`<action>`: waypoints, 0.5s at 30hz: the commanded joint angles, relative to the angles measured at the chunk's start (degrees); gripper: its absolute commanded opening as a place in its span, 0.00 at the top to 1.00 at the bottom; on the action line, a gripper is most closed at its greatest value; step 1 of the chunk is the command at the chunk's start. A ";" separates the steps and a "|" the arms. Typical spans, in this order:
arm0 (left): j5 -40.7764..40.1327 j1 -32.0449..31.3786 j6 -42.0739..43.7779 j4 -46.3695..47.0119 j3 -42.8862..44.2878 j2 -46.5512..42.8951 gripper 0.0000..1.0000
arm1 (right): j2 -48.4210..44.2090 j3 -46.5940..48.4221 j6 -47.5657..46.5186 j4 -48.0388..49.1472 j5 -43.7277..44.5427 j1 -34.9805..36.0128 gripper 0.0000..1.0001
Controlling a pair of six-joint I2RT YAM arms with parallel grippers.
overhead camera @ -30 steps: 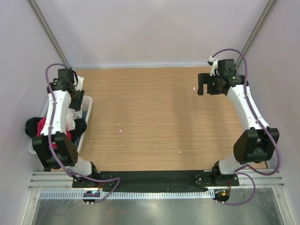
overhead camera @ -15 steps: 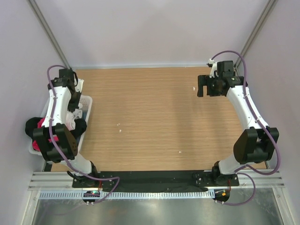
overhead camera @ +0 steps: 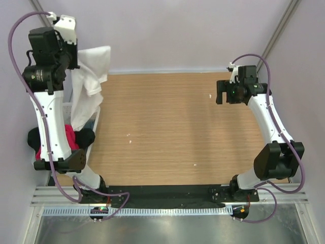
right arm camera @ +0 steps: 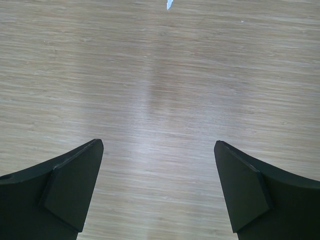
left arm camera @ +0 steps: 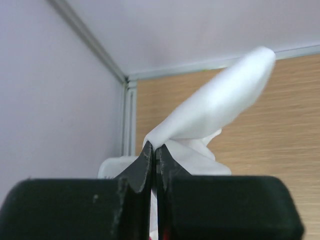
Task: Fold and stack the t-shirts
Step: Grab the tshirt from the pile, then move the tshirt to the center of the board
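Whereas it sat low at the basket [overhead camera: 95, 124] 0.5 s ago, left end effector [left arm camera: 152, 150] now raised, clamped on white t-shirt [overhead camera: 90, 81] hanging over basket. Pink-red t-shirt [overhead camera: 68, 140], black t-shirt [overhead camera: 87, 136] remain below. Right end effector [right arm camera: 157, 145]: fingers apart over desk [overhead camera: 167, 127], barely moved.

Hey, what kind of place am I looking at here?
Probably a lab robot cell: a wooden table enclosed by plain walls, with the left gripper holding up a white t-shirt.
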 commanded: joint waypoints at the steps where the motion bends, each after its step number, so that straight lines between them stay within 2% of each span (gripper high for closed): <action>1: 4.10 -6.70 -0.32 1.76 2.52 0.99 1.00 | -3.61 1.70 -0.95 1.66 1.50 -0.68 0.00; 6: 8.76 -19.44 1.52 0.63 3.84 1.69 1.00 | -5.99 0.65 -1.21 1.75 2.47 -0.86 0.00; 9: 9.56 -26.65 3.02 -0.69 3.58 3.10 1.00 | -7.83 -0.67 -1.56 1.23 2.99 -3.49 0.00; 15: 8.76 -36.26 3.20 0.01 5.16 8.10 0.99 | -11.52 -2.69 -1.56 0.61 2.38 -6.21 0.00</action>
